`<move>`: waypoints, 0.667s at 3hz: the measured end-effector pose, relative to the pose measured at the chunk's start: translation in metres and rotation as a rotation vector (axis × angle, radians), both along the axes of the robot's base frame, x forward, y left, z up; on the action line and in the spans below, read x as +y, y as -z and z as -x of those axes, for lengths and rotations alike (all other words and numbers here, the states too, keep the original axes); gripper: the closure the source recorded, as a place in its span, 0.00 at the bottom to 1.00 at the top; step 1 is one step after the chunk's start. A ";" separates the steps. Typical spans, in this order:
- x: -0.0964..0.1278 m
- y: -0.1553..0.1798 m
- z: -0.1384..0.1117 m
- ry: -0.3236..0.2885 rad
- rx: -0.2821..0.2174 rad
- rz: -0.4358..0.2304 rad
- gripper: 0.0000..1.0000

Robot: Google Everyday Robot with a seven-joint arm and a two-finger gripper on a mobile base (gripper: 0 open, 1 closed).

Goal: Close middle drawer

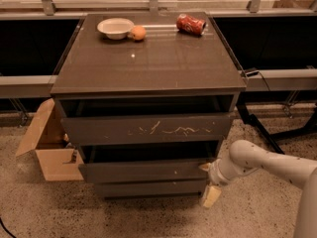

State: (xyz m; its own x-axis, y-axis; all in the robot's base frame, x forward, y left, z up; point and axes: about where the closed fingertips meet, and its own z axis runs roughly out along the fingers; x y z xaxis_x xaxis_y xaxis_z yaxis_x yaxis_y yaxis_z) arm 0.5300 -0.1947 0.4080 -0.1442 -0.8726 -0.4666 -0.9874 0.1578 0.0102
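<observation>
The middle drawer [143,171] is the plain dark front below the taller scratched drawer front [148,130]. It stands out a little from the cabinet [148,63], with a dark gap showing above its front. My gripper [208,182] is at the right end of the middle drawer's front, low beside the cabinet. Its cream fingers [211,196] stand apart and hold nothing; the upper one touches the drawer's right corner. The white arm [262,162] reaches in from the right.
A white bowl [115,28], an orange [138,32] and a red can [191,24] sit at the back of the cabinet top. An open cardboard box [49,152] stands on the floor at the left. The bottom drawer front [148,188] sits below. Cables lie at the right.
</observation>
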 end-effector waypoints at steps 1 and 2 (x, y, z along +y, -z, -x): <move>-0.011 -0.003 -0.006 0.021 -0.009 -0.004 0.00; -0.018 -0.010 -0.003 0.019 -0.022 -0.016 0.00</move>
State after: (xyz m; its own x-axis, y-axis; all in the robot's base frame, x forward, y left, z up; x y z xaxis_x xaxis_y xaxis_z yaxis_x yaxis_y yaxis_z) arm 0.5327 -0.2127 0.4179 -0.1501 -0.8623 -0.4837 -0.9843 0.1763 -0.0089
